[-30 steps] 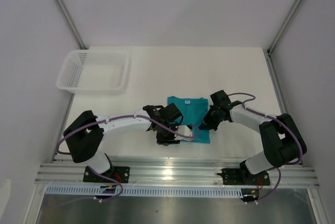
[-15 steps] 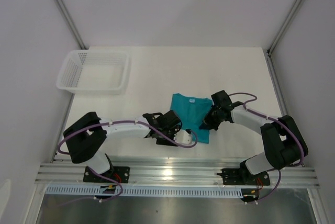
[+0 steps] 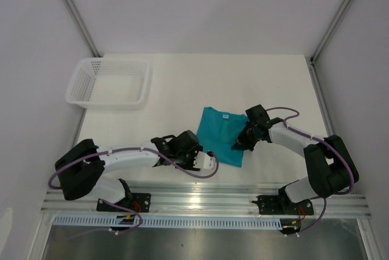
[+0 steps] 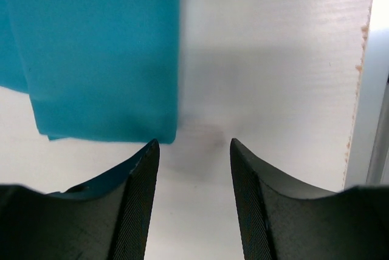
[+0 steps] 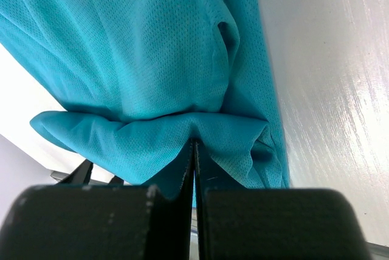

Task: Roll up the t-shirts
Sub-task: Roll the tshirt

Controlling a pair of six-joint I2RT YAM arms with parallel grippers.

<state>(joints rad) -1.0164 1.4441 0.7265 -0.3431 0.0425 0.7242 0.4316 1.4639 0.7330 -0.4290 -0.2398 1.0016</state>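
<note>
Teal cloth t-shirt (image 3: 221, 132) lies flattened on the white table (image 3: 182, 84), with a white plastic mesh basket (image 3: 76, 84) well apart to its far left. At the shirt's right edge, the right gripper (image 5: 194, 149) has its jaws closed, pinching a raised fold of fabric. Just off the shirt's near hem corner, the left gripper (image 4: 194, 146) has its jaws apart, holding nothing.

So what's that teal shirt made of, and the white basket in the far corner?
The teal t-shirt looks like a thin, matte, sports-type knit. The right wrist view shows fine pinholes all over it, and it bunches into soft folds. The basket looks like white moulded plastic, going by its stiff lattice walls full of holes. It is too small in view to judge its finish.
</note>
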